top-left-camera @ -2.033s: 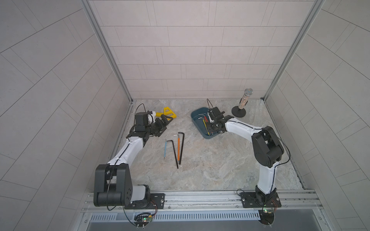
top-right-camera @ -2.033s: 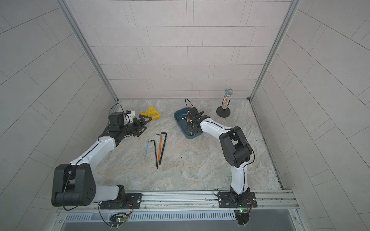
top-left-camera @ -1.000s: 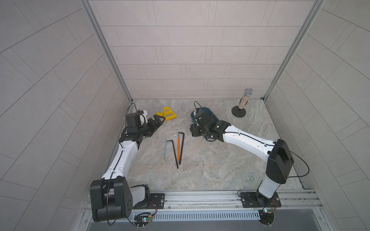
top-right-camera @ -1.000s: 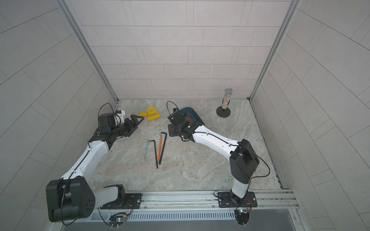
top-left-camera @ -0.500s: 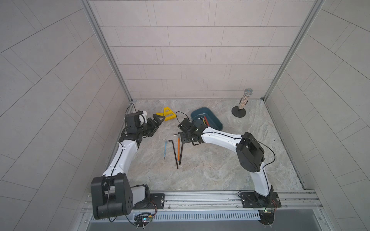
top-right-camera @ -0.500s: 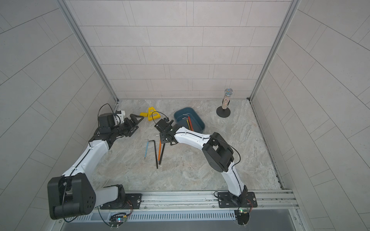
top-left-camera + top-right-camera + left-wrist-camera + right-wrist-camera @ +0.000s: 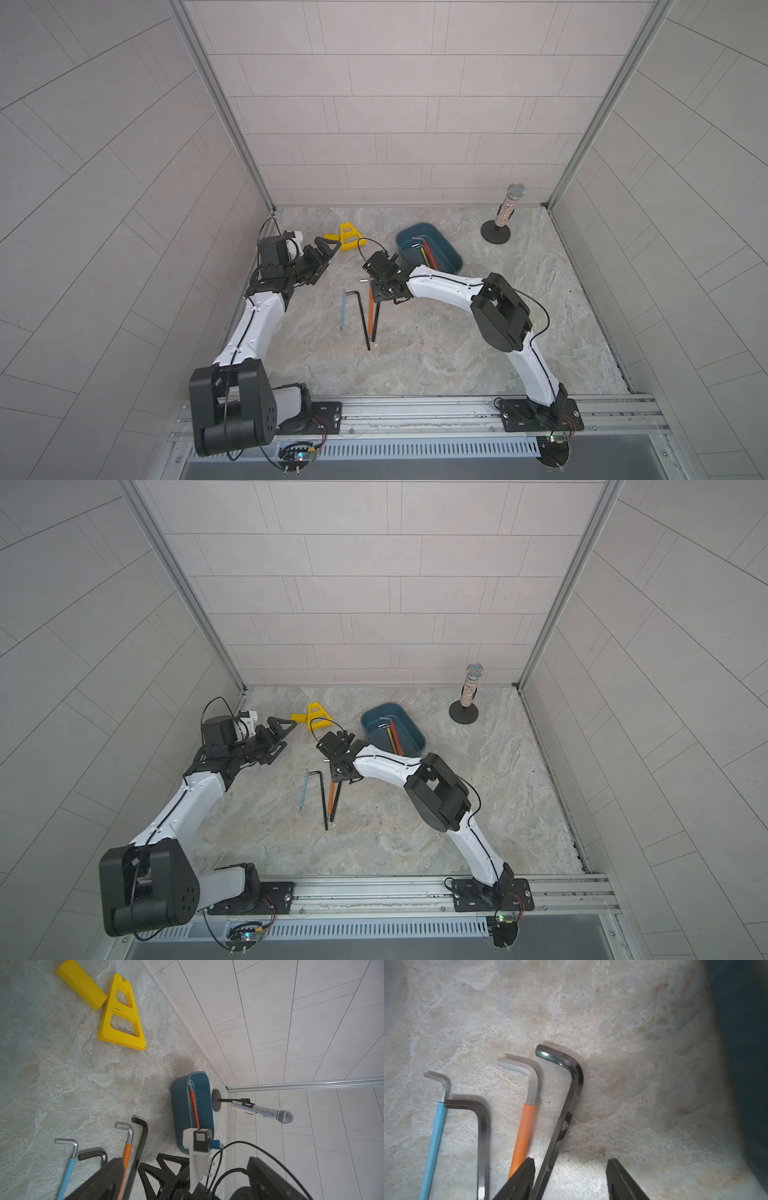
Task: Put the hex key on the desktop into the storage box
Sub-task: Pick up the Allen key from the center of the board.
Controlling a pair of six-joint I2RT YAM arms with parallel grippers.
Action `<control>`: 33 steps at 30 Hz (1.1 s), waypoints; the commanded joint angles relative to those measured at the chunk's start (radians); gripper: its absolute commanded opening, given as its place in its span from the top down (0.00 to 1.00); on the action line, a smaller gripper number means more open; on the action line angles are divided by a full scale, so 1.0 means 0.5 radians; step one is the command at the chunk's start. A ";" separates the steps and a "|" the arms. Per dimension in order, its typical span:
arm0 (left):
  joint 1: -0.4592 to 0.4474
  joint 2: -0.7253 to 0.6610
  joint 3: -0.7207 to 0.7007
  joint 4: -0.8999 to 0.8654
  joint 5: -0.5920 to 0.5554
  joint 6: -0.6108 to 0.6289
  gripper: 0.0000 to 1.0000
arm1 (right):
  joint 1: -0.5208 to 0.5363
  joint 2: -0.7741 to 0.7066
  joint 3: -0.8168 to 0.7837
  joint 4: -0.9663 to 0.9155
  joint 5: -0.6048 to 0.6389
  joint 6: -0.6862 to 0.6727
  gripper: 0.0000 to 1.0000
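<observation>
Marble desk point(image 7: 457, 340) and tiled walls frame the scene. Over the last two seconds the left tool point(image 7: 326, 251) has drawn back a little; its jaws are apart and empty, well clear of the keys. Meanwhile the right tool point(image 7: 570, 1161) has left the box point(image 7: 448, 254) and swung across to the row of keys. We read that as one key delivered and the next pick beginning. Four keys are left on the desk.

Taking them from the left, the blue key point(image 7: 435, 1136) and the short black key point(image 7: 481, 1126) lie well outside the right tool. The orange key point(image 7: 524, 1126) lies just outside one finger. The long black key point(image 7: 560, 1118) runs between the jaws, hard by that same finger. Those jaws stand apart, clamped on nothing, and we cannot tell whether they touch the desk yet. The box sits near, on the tool's side away from the blue key, with a red key point(image 7: 428, 255) and others inside it.
</observation>
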 commanded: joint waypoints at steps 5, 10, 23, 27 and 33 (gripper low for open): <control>0.030 0.000 -0.031 0.067 0.022 -0.003 0.00 | 0.020 0.110 0.025 -0.084 0.074 0.052 0.41; 0.038 0.004 -0.029 0.070 0.032 -0.011 0.00 | 0.019 0.122 -0.011 -0.143 0.179 0.027 0.43; 0.039 0.036 -0.051 0.113 0.074 -0.054 0.00 | -0.063 -0.107 -0.244 -0.138 0.244 -0.020 0.44; 0.039 0.037 -0.052 0.117 0.078 -0.055 0.00 | -0.075 -0.195 -0.298 -0.044 0.117 -0.002 0.44; 0.038 0.030 -0.057 0.116 0.076 -0.055 0.00 | -0.076 -0.291 -0.309 -0.011 -0.010 0.161 0.42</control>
